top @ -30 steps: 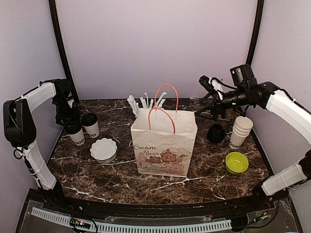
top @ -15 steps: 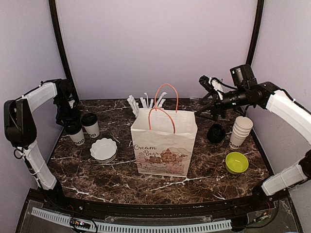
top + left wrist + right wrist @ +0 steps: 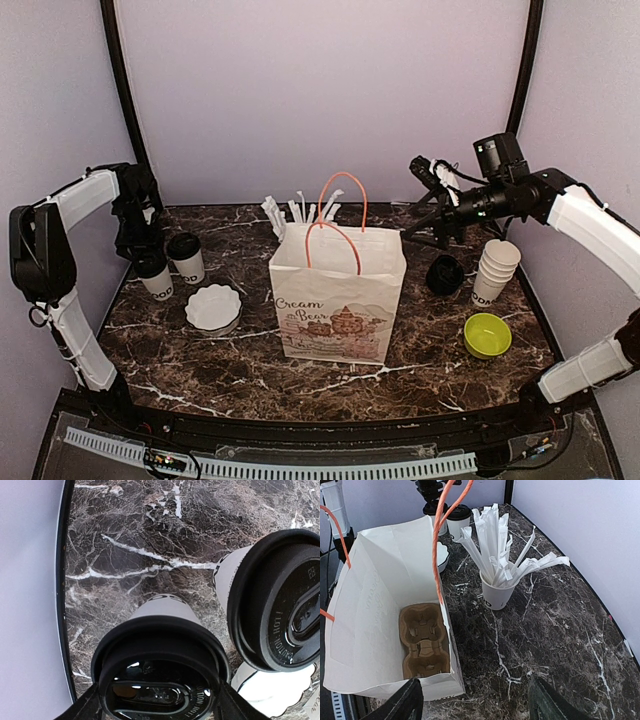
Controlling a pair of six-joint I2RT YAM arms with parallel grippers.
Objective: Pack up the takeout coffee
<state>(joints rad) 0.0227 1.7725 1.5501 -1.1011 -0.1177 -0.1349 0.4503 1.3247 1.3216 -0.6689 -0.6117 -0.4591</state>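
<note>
The two takeout coffees stand at the far left of the marble table (image 3: 200,370), close to its left edge and to the black frame post there. The outer coffee cup (image 3: 157,281) is nearest that edge, with only a narrow strip of marble between it and the wall. The inner coffee cup (image 3: 187,259) stands just beside it, toward the middle of the table. The left wrist view does not show whether their black lids touch.

The left gripper (image 3: 156,705) hangs straight over the outer coffee cup. Its jaws stand wide, one finger on each side of the lid. Whether they press on the lid I cannot tell.

A white fluted dish (image 3: 213,306) sits just in front of the cups, between them and the paper bag (image 3: 338,300). The bag stands upright at mid-table, well apart from the cups, with its mouth open and its orange handles up. A cardboard cup carrier (image 3: 424,645) lies flat on its floor.

Behind the bag is a cup of wrapped straws (image 3: 496,596). The right gripper (image 3: 476,695) hovers high over the bag's far right side, its jaws spread wide and holding nothing. On the right side of the table are a stack of lidless cups (image 3: 495,270) and a green bowl (image 3: 487,334), with bare marble along the near edge.
</note>
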